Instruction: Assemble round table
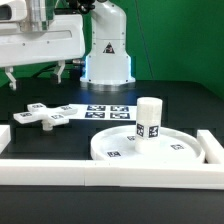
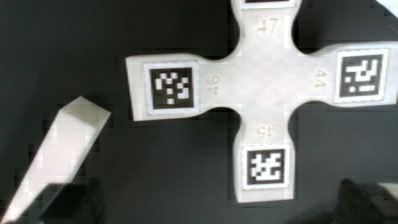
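Note:
The cross-shaped foot [image 1: 45, 115] stands on a short stem on the black table at the exterior view's left, with tags on its arms. It fills the wrist view [image 2: 258, 85]. My gripper [image 1: 35, 75] hangs open and empty well above it; in the wrist view the gripper [image 2: 210, 205] shows two dark fingertips [image 2: 45, 205] far apart at the frame edge. The large rimmed disc [image 1: 165, 152] lies at the front right. The short cylindrical leg [image 1: 148, 120] stands upright on its centre.
The marker board [image 1: 105, 112] lies between the foot and the disc. White border rails run along the front [image 1: 100, 175], the right [image 1: 210, 147] and the left [image 1: 10, 135]. The arm's base [image 1: 108, 50] stands at the back. A slanted white strip [image 2: 71, 140] shows beside the foot.

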`<state>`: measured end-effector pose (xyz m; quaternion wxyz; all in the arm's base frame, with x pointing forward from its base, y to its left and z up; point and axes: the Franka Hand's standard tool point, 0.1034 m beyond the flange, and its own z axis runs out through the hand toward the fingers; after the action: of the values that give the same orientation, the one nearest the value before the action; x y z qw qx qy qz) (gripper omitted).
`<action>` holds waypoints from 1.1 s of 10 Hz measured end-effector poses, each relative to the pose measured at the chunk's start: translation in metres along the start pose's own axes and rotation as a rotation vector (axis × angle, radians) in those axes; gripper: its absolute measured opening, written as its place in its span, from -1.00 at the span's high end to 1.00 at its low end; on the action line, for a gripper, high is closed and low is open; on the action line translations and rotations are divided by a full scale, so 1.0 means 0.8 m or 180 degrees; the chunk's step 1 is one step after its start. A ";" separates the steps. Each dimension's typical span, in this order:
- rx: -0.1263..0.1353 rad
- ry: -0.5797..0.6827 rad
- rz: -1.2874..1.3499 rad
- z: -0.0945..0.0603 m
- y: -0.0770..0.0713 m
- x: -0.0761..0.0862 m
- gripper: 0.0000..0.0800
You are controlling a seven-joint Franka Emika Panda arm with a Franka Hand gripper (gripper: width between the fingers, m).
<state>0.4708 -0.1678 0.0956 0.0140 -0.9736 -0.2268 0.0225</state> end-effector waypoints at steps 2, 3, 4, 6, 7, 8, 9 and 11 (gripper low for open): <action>-0.0075 0.0097 0.0442 -0.001 0.008 0.004 -0.62; -0.0042 0.0161 0.0868 0.001 0.012 -0.001 -0.62; 0.0016 0.0183 0.1294 0.005 0.016 -0.008 -0.62; 0.0069 0.0174 0.1881 0.011 0.011 -0.009 -0.62; 0.0078 0.0181 0.2019 0.011 0.011 -0.008 -0.62; 0.0086 0.0180 0.2156 0.011 0.010 -0.008 -0.62; 0.0082 0.0185 0.2300 0.013 0.008 -0.007 -0.62; -0.0018 0.0248 0.2151 0.024 -0.005 -0.003 -0.62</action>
<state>0.4656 -0.1648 0.0765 0.0117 -0.9939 0.1094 -0.0120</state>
